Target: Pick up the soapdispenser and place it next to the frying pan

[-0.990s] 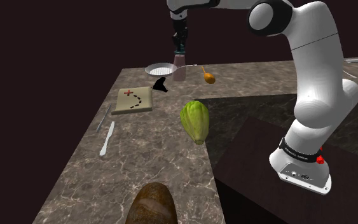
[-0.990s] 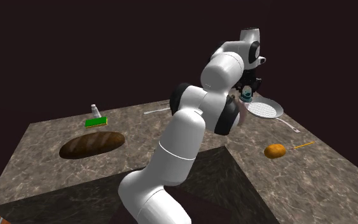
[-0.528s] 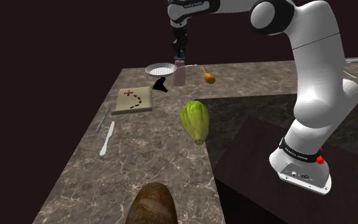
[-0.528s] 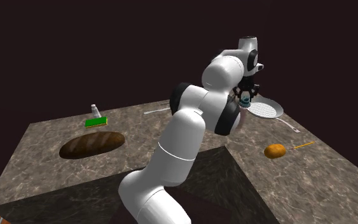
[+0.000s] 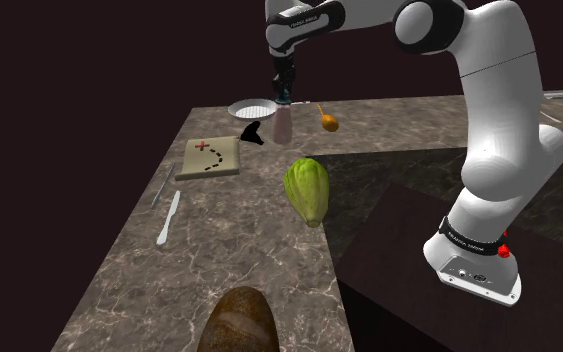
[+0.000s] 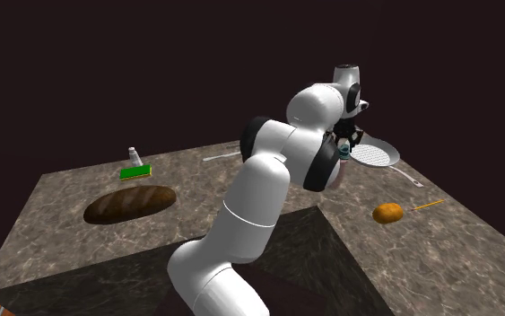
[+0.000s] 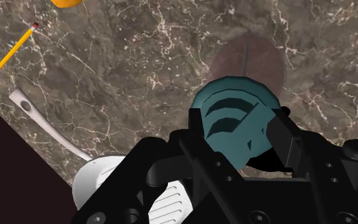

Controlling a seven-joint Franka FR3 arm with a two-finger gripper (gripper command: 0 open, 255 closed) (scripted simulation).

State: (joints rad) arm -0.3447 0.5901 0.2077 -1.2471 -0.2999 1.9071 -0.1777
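Beside the frying pan (image 5: pixel 251 108), end effector (image 5: pixel 284 99) gripping soap dispenser (image 5: pixel 283 127) by its cap, lowered nearer the counter.

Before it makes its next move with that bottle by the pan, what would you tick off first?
1. Grip: the gripper clasps the soap dispenser by its teal top: ok.
2. Dispenser roughly upright under the gripper, in the shoulder view: ok.
3. Frying pan close beside the dispenser: ok.
4. Bare counter underneath to set it down on: ok.
5. Dispenser's base on the counter or lifted off it: cannot tell.
6. Pencil and orange object apart from that spot: ok.
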